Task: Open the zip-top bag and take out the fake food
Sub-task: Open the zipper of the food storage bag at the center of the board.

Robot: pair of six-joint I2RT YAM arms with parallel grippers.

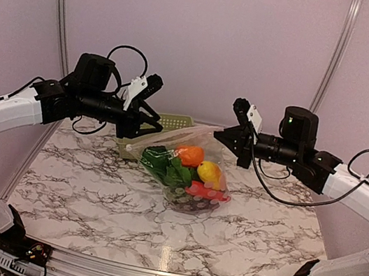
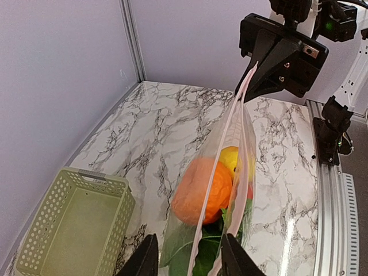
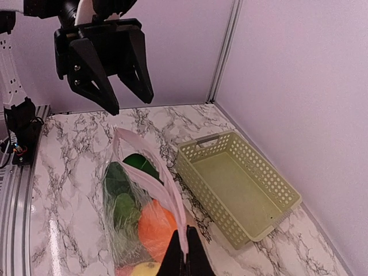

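Observation:
The zip-top bag (image 1: 185, 174) hangs over the table's middle, its bottom resting on the marble. Through it show the fake food: an orange piece (image 1: 190, 154), a yellow one (image 1: 208, 172), green leaves (image 1: 165, 167) and a red piece (image 1: 205, 191). My right gripper (image 1: 227, 135) is shut on the right end of the zip strip (image 3: 172, 201) and holds it up. My left gripper (image 1: 148, 123) is open, its fingers (image 2: 144, 261) above the strip's left end without touching it. The two strip lips stand apart in the left wrist view (image 2: 230, 172).
A pale green lattice basket (image 1: 177, 120) stands empty behind the bag by the back wall; it also shows in the left wrist view (image 2: 75, 230) and the right wrist view (image 3: 241, 184). Walls close the table at back and sides.

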